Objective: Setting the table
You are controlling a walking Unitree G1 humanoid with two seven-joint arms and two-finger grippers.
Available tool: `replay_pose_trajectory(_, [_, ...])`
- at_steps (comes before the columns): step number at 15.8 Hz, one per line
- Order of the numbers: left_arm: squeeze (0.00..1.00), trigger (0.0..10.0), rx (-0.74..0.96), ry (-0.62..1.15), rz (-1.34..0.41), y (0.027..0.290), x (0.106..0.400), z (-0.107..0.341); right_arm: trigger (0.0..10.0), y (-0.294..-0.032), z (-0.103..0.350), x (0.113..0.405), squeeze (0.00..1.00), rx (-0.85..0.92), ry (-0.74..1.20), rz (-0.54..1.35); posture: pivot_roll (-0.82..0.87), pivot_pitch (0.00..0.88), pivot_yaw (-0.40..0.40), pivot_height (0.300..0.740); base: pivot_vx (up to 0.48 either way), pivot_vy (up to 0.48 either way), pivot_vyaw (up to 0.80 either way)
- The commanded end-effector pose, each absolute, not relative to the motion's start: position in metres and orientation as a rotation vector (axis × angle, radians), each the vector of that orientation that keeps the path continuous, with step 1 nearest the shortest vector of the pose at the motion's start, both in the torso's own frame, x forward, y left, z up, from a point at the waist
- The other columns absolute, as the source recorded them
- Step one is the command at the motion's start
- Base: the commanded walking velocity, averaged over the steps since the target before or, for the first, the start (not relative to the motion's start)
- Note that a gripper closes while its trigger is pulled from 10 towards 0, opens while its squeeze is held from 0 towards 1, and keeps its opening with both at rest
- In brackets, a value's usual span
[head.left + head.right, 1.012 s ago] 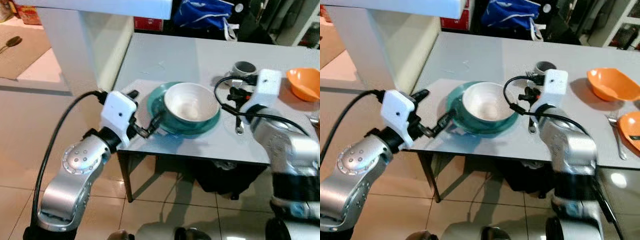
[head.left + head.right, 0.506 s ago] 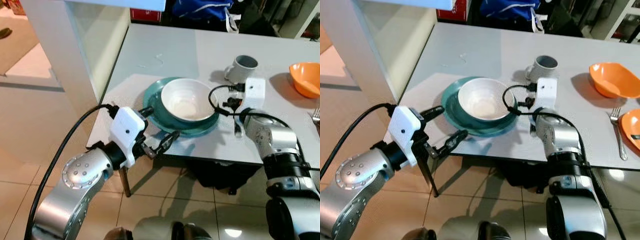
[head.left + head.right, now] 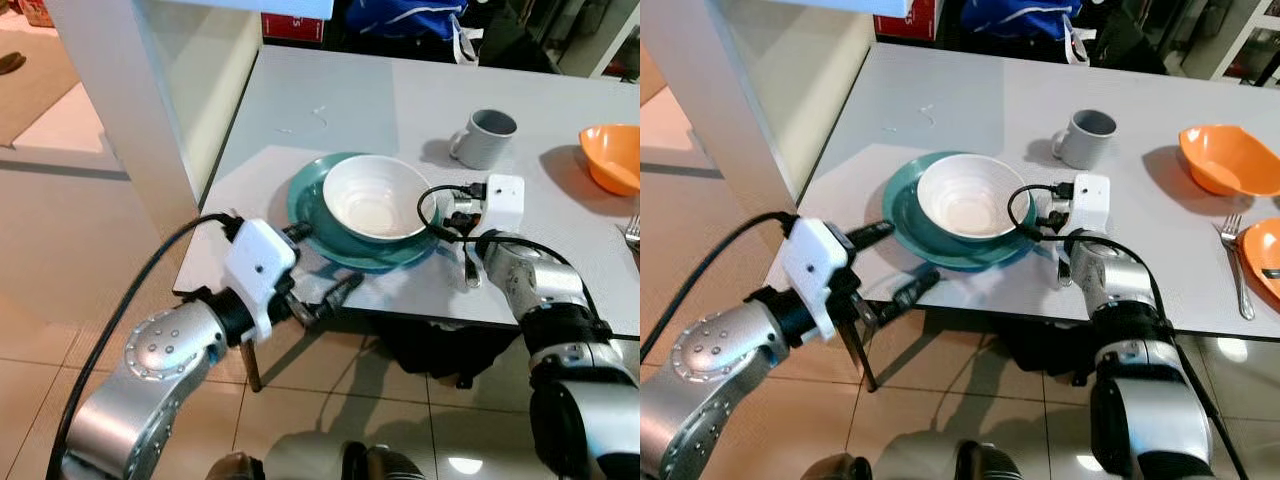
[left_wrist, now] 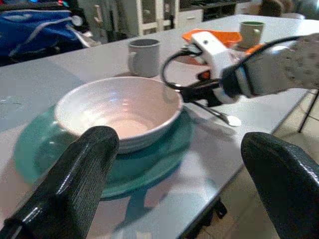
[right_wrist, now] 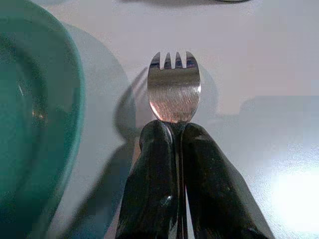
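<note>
The step in hand appears to be laying the fork (image 5: 174, 89) beside the teal plate (image 3: 318, 216), and doing it well would mean lowering it flat onto the table (image 3: 330, 110), handle toward the near edge and clear of the plate's rim, before the fingers part. The right gripper (image 5: 175, 144) is pinched tight on the fork's neck, the tines pointing away over the grey tabletop just beside the plate. The right arm is bent at the elbow, its forearm reaching in over the near edge. The white bowl (image 3: 367, 198) sits on the plate near the table's near left corner. The left gripper (image 3: 323, 272) hangs spread wide and empty off that corner, level with the near edge, its arm folded low.
</note>
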State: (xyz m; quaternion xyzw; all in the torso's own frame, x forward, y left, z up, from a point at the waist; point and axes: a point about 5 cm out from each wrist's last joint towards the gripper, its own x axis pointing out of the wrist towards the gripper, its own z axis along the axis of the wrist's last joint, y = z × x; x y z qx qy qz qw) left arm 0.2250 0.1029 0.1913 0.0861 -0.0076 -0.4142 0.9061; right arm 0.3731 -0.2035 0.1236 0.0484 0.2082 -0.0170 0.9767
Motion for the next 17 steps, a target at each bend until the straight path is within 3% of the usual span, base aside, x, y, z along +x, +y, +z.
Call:
replay_pose_trajectory(1, [0.00, 10.0, 0.183, -0.018, -0.906, 0.098, 0.220, 0.195, 10.0, -0.205, 0.128, 0.376, 0.00, 0.095, 0.400, -0.030, 0.03, 0.125, -0.053, 0.740, 0.000, 0.000, 0.00])
replay_pose_trajectory(4, [0.00, 10.0, 0.188, 0.006, -0.930, 0.098, 0.217, 0.192, 10.0, -0.205, 0.125, 0.378, 0.00, 0.112, 0.410, -0.032, 0.03, 0.119, -0.052, 0.740, 0.000, 0.000, 0.00])
replay_pose_trajectory(5, [0.00, 10.0, 0.191, 0.010, -0.932, 0.099, 0.217, 0.191, 10.0, -0.204, 0.123, 0.378, 0.11, 0.121, 0.426, -0.028, 0.03, 0.107, -0.051, 0.740, 0.000, 0.000, 0.00])
replay_pose_trajectory(7, [0.00, 10.0, 0.194, 0.011, -0.930, 0.099, 0.218, 0.191, 10.0, -0.205, 0.121, 0.378, 0.65, 0.123, 0.436, -0.036, 0.03, 0.100, -0.049, 0.740, 0.000, 0.000, 0.00])
replay_pose_trajectory(9, [0.00, 10.0, 0.198, 0.011, -0.928, 0.099, 0.220, 0.191, 10.0, -0.206, 0.119, 0.378, 0.67, 0.129, 0.435, -0.047, 0.03, 0.089, -0.046, 0.740, 0.000, 0.000, 0.00])
replay_pose_trajectory(10, [0.00, 10.0, 0.200, 0.010, -0.927, 0.099, 0.221, 0.191, 10.0, -0.206, 0.119, 0.379, 0.83, 0.134, 0.433, -0.049, 0.03, 0.083, -0.045, 0.740, 0.000, 0.000, 0.00])
replay_pose_trajectory(12, [0.00, 10.0, 0.208, 0.002, -0.921, 0.099, 0.225, 0.191, 10.0, -0.207, 0.118, 0.380, 1.00, 0.129, 0.431, -0.052, 0.03, 0.072, -0.045, 0.740, 0.000, 0.000, 0.00])
replay_pose_trajectory(14, [0.00, 10.0, 0.214, -0.013, -0.911, 0.098, 0.230, 0.193, 10.0, -0.210, 0.123, 0.382, 1.00, 0.099, 0.411, -0.058, 0.03, 0.063, -0.047, 0.740, 0.000, 0.000, 0.00])
replay_pose_trajectory(15, [0.00, 10.0, 0.217, -0.025, -0.900, 0.099, 0.233, 0.195, 10.0, -0.212, 0.130, 0.385, 0.00, 0.085, 0.391, -0.061, 0.03, 0.062, -0.050, 0.740, 0.000, 0.000, 0.00])
replay_pose_trajectory(17, [0.00, 10.0, 0.248, -0.023, -0.833, 0.102, 0.240, 0.197, 10.0, -0.217, 0.154, 0.391, 0.00, 0.080, 0.331, -0.057, 0.02, 0.056, -0.057, 0.740, 0.000, 0.000, 0.00])
